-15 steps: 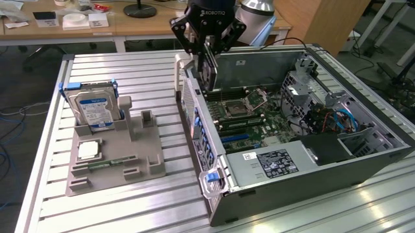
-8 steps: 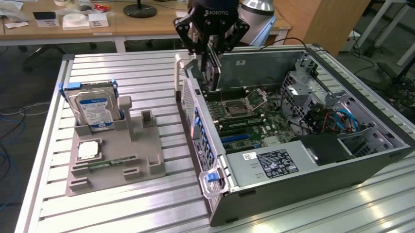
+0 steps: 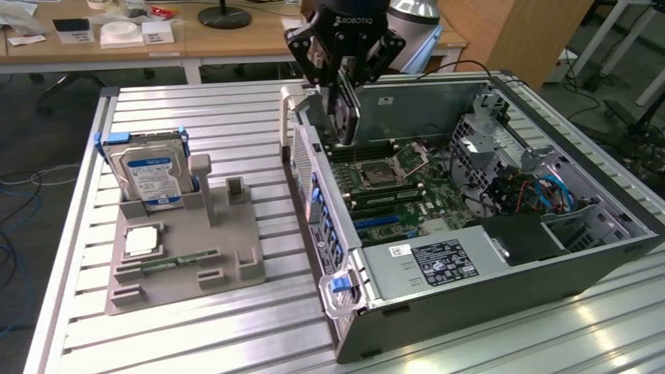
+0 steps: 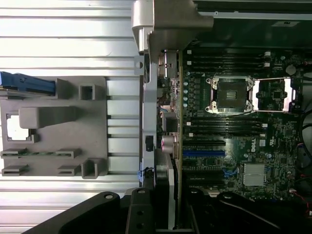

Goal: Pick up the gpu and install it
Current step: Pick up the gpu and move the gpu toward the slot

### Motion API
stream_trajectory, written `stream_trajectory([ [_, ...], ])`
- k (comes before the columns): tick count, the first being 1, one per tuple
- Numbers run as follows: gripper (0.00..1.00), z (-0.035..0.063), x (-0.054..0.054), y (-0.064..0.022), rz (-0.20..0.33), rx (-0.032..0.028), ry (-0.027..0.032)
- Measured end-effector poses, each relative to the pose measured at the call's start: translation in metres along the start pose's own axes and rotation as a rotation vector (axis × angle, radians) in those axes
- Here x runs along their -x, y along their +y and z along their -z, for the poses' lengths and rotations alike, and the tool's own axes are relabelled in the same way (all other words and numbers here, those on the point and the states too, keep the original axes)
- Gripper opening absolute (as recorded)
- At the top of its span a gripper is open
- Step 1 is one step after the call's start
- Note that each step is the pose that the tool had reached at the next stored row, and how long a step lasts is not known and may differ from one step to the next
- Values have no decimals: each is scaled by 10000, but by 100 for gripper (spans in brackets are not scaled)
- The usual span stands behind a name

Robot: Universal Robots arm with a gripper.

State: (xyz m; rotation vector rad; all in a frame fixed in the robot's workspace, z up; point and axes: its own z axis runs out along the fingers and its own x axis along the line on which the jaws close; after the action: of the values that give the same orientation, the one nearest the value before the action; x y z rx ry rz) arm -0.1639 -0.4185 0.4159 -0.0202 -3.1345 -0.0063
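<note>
**Item 1 – gripper** (image 3: pixel 346 74): clenched on the gpu (image 3: pixel 344 117), holding it from above by its upper edge. The card hangs blade-like and close to upright.

**Item 2 – gpu, position:** in the air above the open computer case (image 3: pixel 582 257), just inside the case's rear wall and over the motherboard (image 4: pixel 234 146). It is not seated and touches no slot. In the wrist view the gpu (image 4: pixel 178 122) is edge-on, rising from the gripper (image 4: pixel 173 209). Its edge runs crosswise to the blue slot (image 4: pixel 204 153).

**Item 3 – other stock:** a grey fixture (image 3: pixel 239 257) on the worktop (image 3: pixel 208 335) carries 1 hard drive (image 3: pixel 151 175), 1 processor (image 3: pixel 140 241) and 1 memory stick (image 3: pixel 182 261). All 3 sit well apart from the gripper.

**Item 4 – step in hand (judgement):** carrying the card to its slot.

- Which slot is meant cannot be told.
- The card's length needs to lie along a slot, with the metal end bracket facing the rear wall.
- The card should stay vertical throughout.
- The descent should be straight, with even pressure and no twist.
- Risks are snagging the rear wall and landing beside the slot.
</note>
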Motion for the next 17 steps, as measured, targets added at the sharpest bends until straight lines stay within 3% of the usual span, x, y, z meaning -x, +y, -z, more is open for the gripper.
stream_trajectory([
  [17, 28, 1, 158, 2, -2, 0, 0],
])
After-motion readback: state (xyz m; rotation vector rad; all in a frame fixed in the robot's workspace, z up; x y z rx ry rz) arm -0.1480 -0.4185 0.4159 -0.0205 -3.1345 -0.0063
